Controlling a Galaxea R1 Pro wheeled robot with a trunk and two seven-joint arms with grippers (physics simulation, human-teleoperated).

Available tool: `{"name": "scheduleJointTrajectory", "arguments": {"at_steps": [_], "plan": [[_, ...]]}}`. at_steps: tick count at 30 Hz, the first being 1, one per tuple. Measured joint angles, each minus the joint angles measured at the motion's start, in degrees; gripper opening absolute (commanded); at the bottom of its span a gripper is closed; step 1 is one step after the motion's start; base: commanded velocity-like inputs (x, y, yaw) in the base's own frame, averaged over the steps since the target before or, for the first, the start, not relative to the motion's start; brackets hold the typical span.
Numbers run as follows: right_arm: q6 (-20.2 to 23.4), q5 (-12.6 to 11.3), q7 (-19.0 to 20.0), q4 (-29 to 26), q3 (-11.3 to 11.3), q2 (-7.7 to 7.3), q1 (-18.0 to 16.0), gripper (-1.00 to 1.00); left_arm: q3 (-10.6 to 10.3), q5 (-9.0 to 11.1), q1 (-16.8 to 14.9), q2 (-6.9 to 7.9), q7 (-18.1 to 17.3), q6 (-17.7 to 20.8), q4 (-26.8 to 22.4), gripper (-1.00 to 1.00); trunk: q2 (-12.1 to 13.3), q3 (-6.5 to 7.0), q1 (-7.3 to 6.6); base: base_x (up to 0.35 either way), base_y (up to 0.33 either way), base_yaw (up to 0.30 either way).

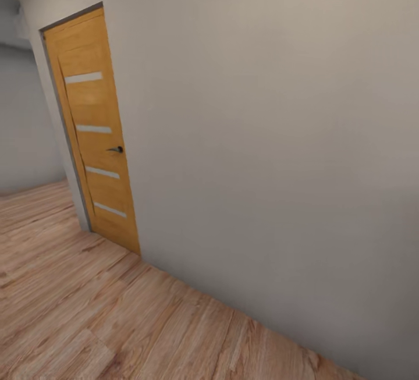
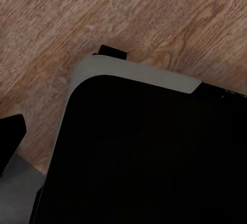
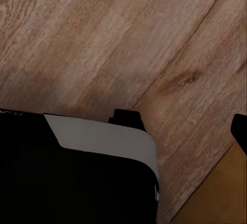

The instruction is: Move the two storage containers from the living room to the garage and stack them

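The two storage containers and the garage are out of view. I face a plain beige-grey wall (image 1: 262, 135) over light wood-plank flooring (image 1: 87, 310). Both wrist views look down at my own black base (image 2: 144, 157) (image 3: 67, 183) with its grey rim, standing on the planks. One dark fingertip (image 2: 10, 136) of the left gripper shows at the frame's edge. One dark fingertip (image 3: 240, 131) of the right gripper shows the same way. Nothing is seen between the fingers, and I cannot tell how the jaws stand.
An orange wooden door (image 1: 96, 135) with pale glass strips and a dark handle (image 1: 116, 149) stands shut in the wall at left. Beyond it the floor runs on leftward. An orange-brown surface (image 3: 221, 198) lies beside my base; what it is I cannot tell.
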Motion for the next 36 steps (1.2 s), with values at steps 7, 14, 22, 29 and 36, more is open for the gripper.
{"name": "scheduleJointTrajectory", "arguments": {"at_steps": [7, 14, 22, 29, 36], "plan": [[-3.0, -0.2, 0.6, 0.1, -0.3, -3.12, 2.4, 1.0, 0.0, 0.0, 0.0, -0.11, 0.0, 0.0, 0.0, 1.0, 0.0, 0.0, 0.0, 0.0, 0.0, 0.272], [-4.7, -0.2, 0.5, 0.1, -0.3, -3.41, 2.9, 1.0, 0.0, 0.0, 0.0, -0.11, 0.0, -0.1, 0.0, 1.0, 0.0, 0.0, 0.0, 0.0, 0.0, 0.273], [-4.4, 0.0, 0.6, 0.1, -0.2, -3.32, 3.0, 1.0, 0.1, 0.0, 0.0, -0.11, 0.0, -0.1, 0.0, 1.0, 0.0, 0.0, 0.0, 0.0, 0.0, 0.278], [-4.5, 0.2, 0.7, 0.1, -0.2, -3.2, 3.0, 1.0, 0.1, 0.0, 0.0, -0.11, 0.0, 0.0, 0.0, 1.0, 0.0, 0.0, -0.02, 0.084, 0.0, 0.28], [-4.6, 0.0, 0.7, 0.1, -0.2, -3.19, 3.0, 1.0, 0.0, 0.0, 0.0, -0.11, 0.0, 0.0, 0.1, 1.0, 0.0, 0.0, -0.04, 0.296, 0.0, 0.28]]}}
